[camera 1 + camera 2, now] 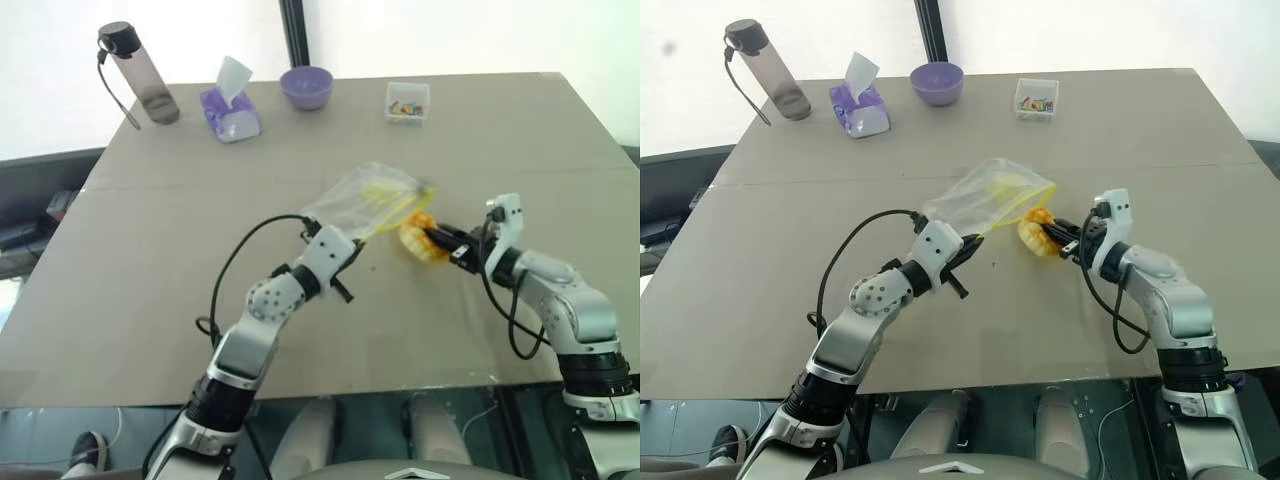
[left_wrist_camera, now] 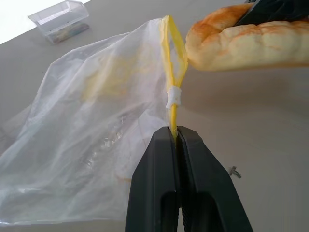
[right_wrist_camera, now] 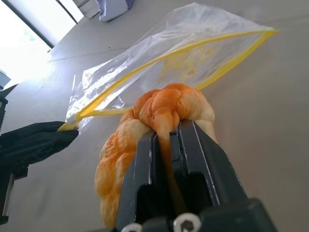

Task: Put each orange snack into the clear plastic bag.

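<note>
Clamped on the orange snack (image 3: 159, 130) is the right claw (image 1: 1060, 237), its two black fingers pinched deep into the soft bun so that the dough is squeezed between them. The snack is carried just ahead of the fingertips, lifted off the table (image 1: 150, 300).

The left claw (image 2: 176, 140) is closed on the yellow seal strip of the clear plastic bag (image 1: 365, 200), gripped at one corner of the mouth. From that grip the bag is held up off the table and hangs away from the left claw, its body trailing toward the far side.

The relation that matters is between snack and bag mouth. The mouth lies straight ahead of the right claw and slightly beyond the snack; in the right wrist view the two yellow lips are seen parted into a long, narrow slot whose long axis runs across the claw's line of approach. The snack is just beside the near lip, close to touching it, but is not yet inside. Only one end of the slot is held, so the far end is free and the opening is judged to be slack and shallow.

The right claw is the nearer one for the insertion. The snack's broad side would have to be lined up with the slot's length and pushed forward between the lips; a catch on the near lip, folding the mouth shut, is judged the main risk.
</note>
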You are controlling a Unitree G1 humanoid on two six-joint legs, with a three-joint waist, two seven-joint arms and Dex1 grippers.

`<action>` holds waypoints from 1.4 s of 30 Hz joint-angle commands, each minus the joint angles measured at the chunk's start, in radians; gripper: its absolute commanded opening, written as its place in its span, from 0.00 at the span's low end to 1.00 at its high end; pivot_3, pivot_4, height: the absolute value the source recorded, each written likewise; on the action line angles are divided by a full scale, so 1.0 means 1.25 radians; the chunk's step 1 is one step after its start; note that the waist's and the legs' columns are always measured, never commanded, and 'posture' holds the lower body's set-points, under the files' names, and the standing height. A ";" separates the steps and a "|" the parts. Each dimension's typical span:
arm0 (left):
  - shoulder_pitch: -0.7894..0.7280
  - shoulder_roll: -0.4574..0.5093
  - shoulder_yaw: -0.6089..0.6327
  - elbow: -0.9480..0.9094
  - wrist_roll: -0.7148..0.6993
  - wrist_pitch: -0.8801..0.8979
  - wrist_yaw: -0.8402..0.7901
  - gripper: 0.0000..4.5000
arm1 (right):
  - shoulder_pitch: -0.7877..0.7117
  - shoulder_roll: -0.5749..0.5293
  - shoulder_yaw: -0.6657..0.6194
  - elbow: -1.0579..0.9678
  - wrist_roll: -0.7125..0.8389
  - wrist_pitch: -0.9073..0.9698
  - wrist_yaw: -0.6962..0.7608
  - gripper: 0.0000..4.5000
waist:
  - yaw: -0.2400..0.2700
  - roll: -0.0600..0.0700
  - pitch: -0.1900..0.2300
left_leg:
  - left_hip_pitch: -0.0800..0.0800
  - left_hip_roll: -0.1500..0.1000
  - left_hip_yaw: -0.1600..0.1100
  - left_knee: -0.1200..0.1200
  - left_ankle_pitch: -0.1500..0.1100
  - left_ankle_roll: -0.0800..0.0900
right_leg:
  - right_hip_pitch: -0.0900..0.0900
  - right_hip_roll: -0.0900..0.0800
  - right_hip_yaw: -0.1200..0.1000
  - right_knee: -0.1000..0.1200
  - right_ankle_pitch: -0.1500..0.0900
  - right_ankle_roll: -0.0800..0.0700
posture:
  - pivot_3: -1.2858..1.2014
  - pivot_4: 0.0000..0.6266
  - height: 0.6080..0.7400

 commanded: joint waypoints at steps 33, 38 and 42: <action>-0.012 0.000 -0.008 -0.001 0.011 -0.044 -0.002 0.00 | -0.027 0.082 -0.038 0.051 0.041 0.036 -0.061 0.02 | 0.005 0.000 0.000 | 0.000 0.000 0.000 0.000 0.000 0.000 | 0.000 0.000 0.000 0.000 0.000 0.000 | 0.52 0.24 1.00; -0.004 0.005 -0.030 -0.014 0.010 -0.052 -0.024 0.00 | -0.055 0.086 -0.023 0.050 0.033 0.024 -0.042 0.02 | 0.005 0.000 0.000 | 0.000 0.000 0.000 0.000 0.000 0.000 | 0.000 0.000 0.000 0.000 0.000 0.000 | 0.52 0.24 1.00; -0.005 0.007 -0.054 -0.019 0.002 -0.067 -0.060 0.00 | -0.085 0.072 0.013 0.059 0.017 0.004 0.001 0.02 | 0.001 0.000 0.000 | 0.000 0.000 0.000 0.000 0.000 0.000 | 0.000 0.000 0.000 0.000 0.000 0.000 | 0.52 0.24 1.00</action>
